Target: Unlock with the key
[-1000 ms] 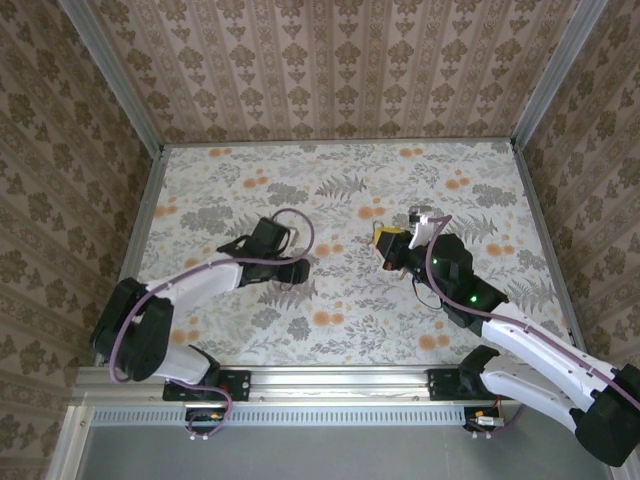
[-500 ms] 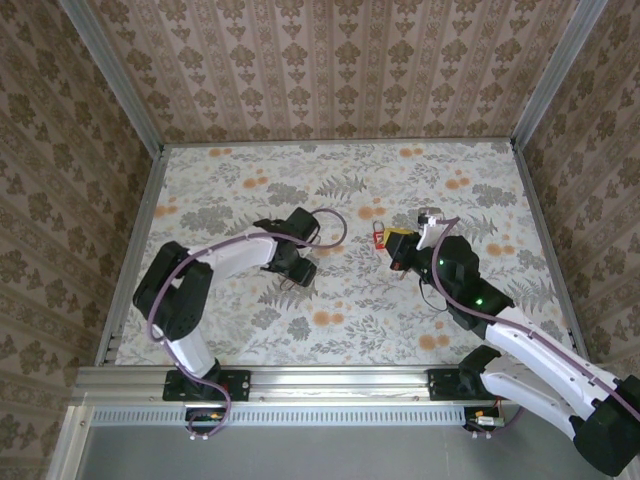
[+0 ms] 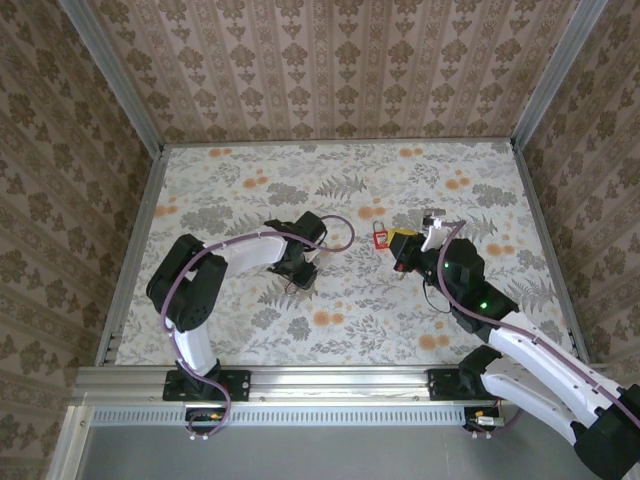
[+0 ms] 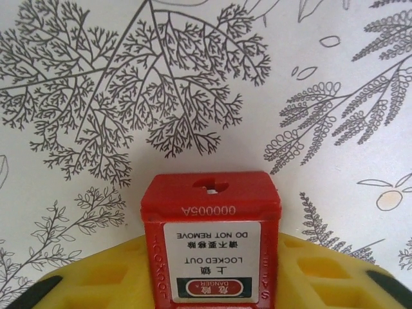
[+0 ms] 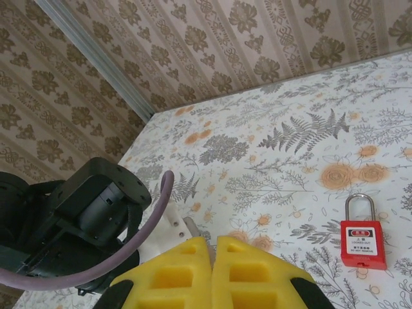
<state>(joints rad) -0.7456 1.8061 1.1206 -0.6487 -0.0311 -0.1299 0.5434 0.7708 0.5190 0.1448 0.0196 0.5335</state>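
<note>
Between my yellow fingers, my left wrist camera shows a red padlock. Its shackle end is cut off at the bottom edge and my fingertips are hidden, so I cannot tell whether my left gripper has clamped it; from above, my wrist covers it. My right gripper is pressed together, and near it a second padlock lies on the table, its label too small to read. The near lock's upside-down label reads "DO NOT REMOVE", "LOCKED OUT", "DANGER".
</note>
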